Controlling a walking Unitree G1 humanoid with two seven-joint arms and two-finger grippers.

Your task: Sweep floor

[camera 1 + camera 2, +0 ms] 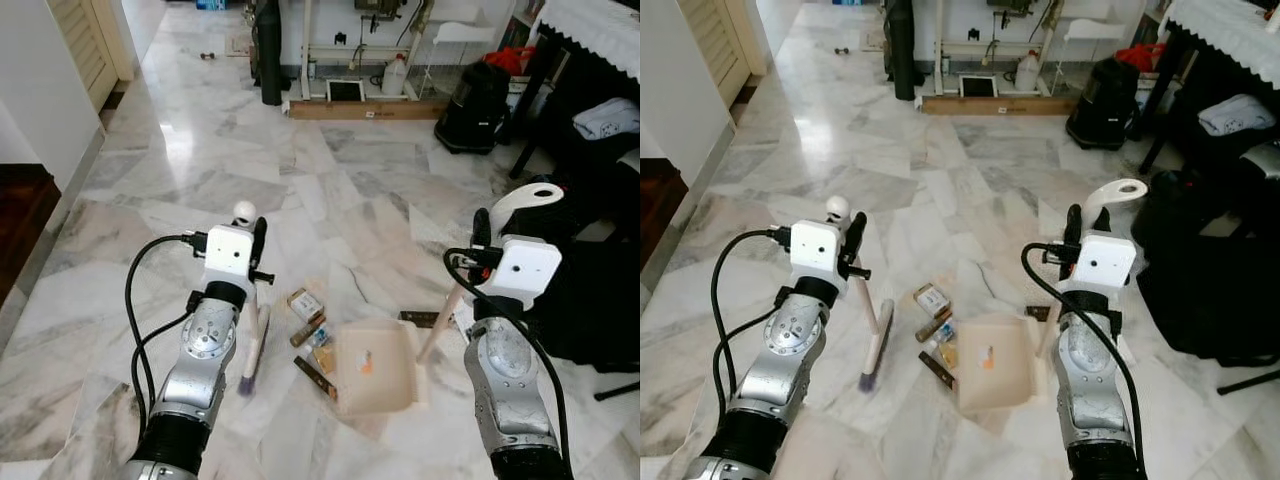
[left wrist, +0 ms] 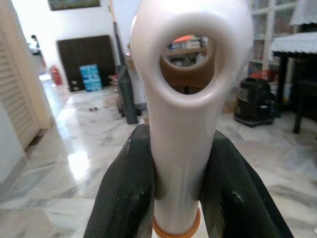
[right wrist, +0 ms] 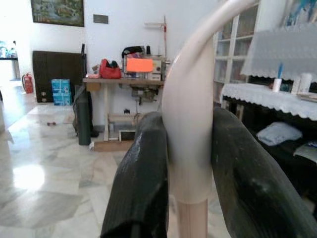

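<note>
Mid-sweep: left pincer [image 2: 181, 198] clamped on brush [image 1: 876, 345], right pincer [image 3: 190, 168] clamped on dustpan [image 1: 375, 368] handle. Next: push litter [image 1: 308, 318] w/ brush into pan.

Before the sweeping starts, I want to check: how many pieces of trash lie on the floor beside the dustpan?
At least 5: a small box, a brown stick below it, a yellow wrapper, a dark bar nearest the robot, and a dark stick right of the dustpan. The dustpan may hide more.
</note>
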